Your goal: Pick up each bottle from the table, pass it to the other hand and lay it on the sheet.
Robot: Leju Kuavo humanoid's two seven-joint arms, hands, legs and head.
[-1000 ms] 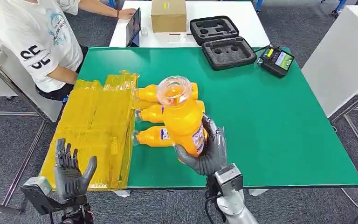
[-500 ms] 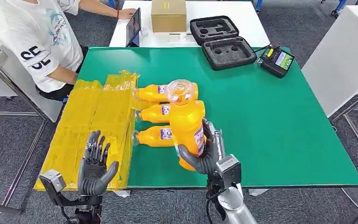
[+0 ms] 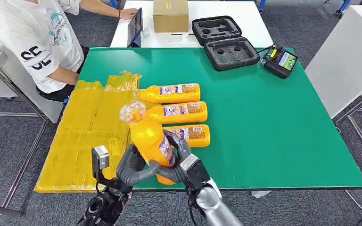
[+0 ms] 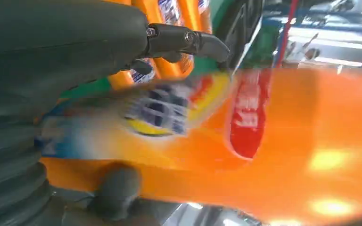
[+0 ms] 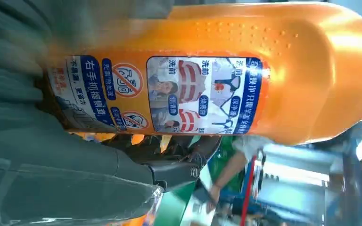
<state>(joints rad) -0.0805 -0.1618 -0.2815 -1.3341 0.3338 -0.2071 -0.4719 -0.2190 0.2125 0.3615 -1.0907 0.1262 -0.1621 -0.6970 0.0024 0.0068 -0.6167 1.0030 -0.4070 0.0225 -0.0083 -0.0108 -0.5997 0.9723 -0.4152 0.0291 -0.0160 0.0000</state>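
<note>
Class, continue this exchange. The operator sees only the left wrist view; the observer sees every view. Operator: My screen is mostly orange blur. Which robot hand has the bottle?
Observer: The right one. It grips the held bottle low on its body.
Operator: How does it stand?
Observer: Tilted, with its cap leaning toward the yellow sheet.
Operator: How many are left to pick up?
Observer: Three bottles lie side by side on the green table.
</note>
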